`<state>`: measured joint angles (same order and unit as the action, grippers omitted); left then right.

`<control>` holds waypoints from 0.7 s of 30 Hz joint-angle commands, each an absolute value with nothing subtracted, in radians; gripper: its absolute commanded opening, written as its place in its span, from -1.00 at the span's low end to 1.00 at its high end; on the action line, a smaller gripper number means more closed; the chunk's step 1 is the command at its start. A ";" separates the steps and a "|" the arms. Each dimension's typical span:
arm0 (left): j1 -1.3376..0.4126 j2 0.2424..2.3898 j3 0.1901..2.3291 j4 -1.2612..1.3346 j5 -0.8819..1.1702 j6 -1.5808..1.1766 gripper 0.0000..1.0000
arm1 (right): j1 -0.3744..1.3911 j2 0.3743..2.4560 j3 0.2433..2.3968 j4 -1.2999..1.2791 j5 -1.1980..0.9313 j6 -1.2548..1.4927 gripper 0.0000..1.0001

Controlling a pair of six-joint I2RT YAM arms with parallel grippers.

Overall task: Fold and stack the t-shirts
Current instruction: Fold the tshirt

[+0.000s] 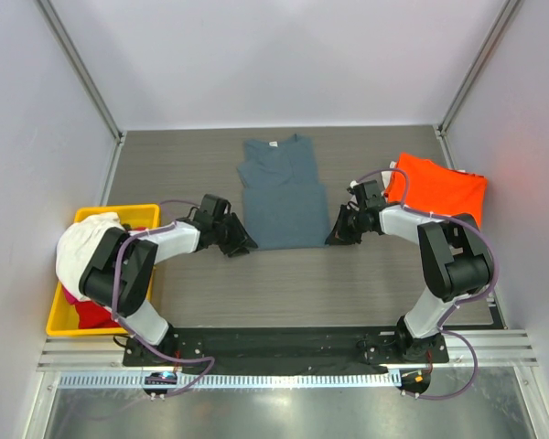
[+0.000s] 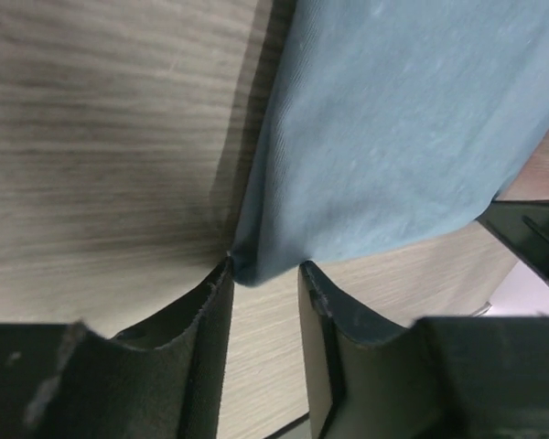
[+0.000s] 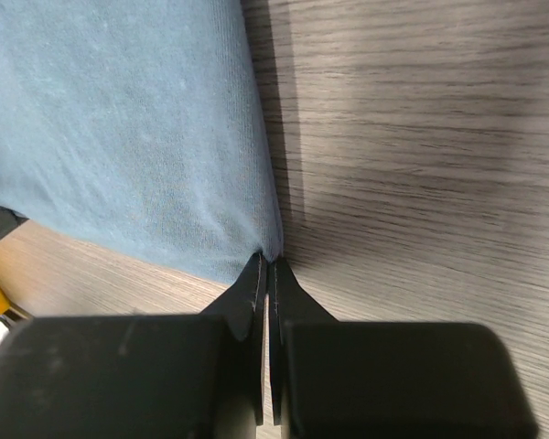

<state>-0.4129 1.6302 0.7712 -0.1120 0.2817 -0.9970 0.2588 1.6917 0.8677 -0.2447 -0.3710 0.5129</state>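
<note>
The blue tee (image 1: 279,197) lies flat and already narrowed, collar away from the arms and hem toward them. The orange tee (image 1: 437,187) sits folded well off its right side. The bin (image 1: 57,315), holding a white tee (image 1: 82,242) and a red tee (image 1: 91,311), stands well off its left side.

The step in hand looks like taking both hem corners of the blue tee, ready to carry the hem up to the collar.

The right gripper (image 3: 267,261) sits at the tee's hem-right corner with its jaws pressed together. The tip of the cloth meets them exactly where they touch, so it seems to nip only the very edge. How much cloth is inside cannot be seen.

The left gripper (image 2: 265,270) is at the hem-left corner with its jaws narrow but apart. The corner's point lies in the gap between them, touching neither pad firmly.

To do this well, the left should close fully on its corner before either arm lifts. If the right's bite proves too thin, it should be retaken a little deeper into the hem. Both layers of the folded edge should be caught, or the under layer will drag behind.

The two corners should then rise together, level and no wider apart than the tee, so the cloth stays taut without stretching. They should travel straight over the tee's middle toward the collar and land with the edges lined up.
</note>
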 commanded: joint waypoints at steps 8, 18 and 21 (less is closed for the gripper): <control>-0.417 1.677 0.741 -0.069 0.210 -0.989 -0.99 | 0.261 1.680 0.862 -0.236 -0.397 0.500 -0.97; -0.420 1.426 0.710 -0.222 0.265 -0.968 -0.99 | 0.262 1.507 0.893 -0.395 -0.388 0.489 -0.98; -0.431 1.347 0.661 -0.254 0.287 -0.968 -0.99 | 0.262 1.416 0.855 -0.445 -0.383 0.486 -0.98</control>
<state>-0.4225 1.4277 0.6968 -0.1715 0.2642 -0.9874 0.2623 1.5139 0.8665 -0.3664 -0.3920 0.5053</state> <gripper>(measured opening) 0.015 0.031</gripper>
